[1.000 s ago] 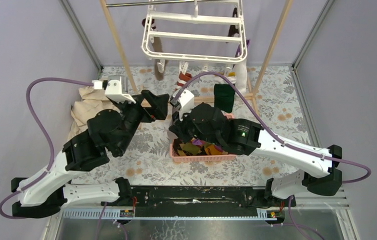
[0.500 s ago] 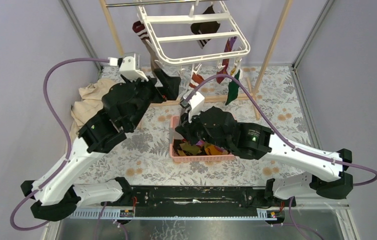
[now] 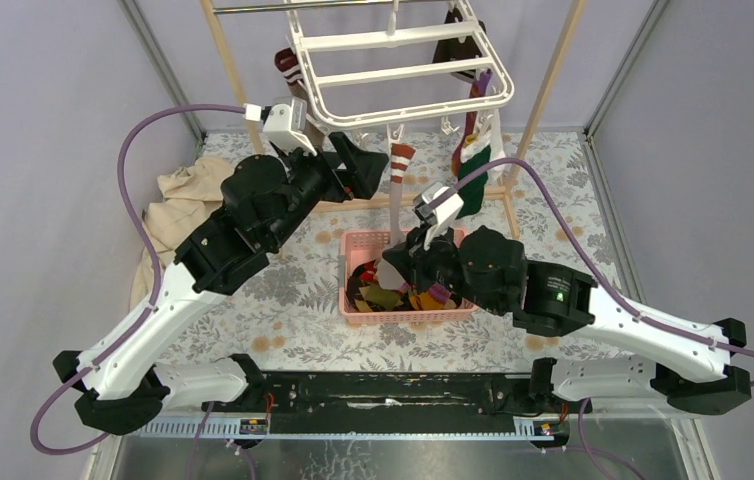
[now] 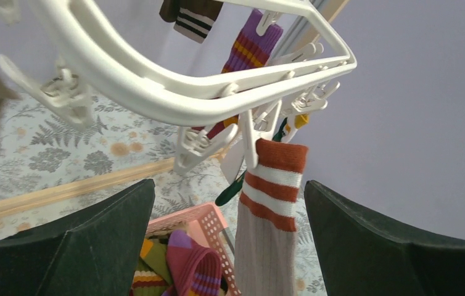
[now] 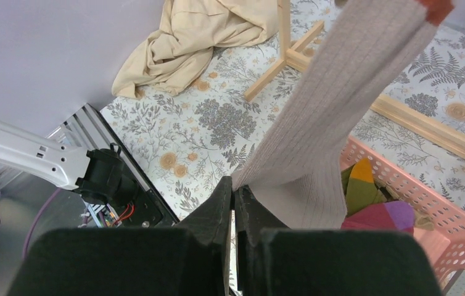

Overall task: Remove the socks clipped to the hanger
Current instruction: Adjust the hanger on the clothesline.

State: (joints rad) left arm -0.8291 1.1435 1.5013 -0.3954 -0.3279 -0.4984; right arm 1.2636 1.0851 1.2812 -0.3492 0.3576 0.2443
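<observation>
Only close-up: sock (image 5: 335, 123) in end effector (image 5: 235, 188).

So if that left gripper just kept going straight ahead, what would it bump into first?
Most likely the beige sock with orange stripes, hanging from a clip on the white hanger, squarely ahead of the open left gripper. Depth is hard to judge, though.

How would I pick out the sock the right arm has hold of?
Look at the white hanger hung in the wooden frame. One sock stretches from a clip on its near edge down toward the pink basket. Only it is pale beige ribbed with an orange-and-white striped cuff.
</observation>
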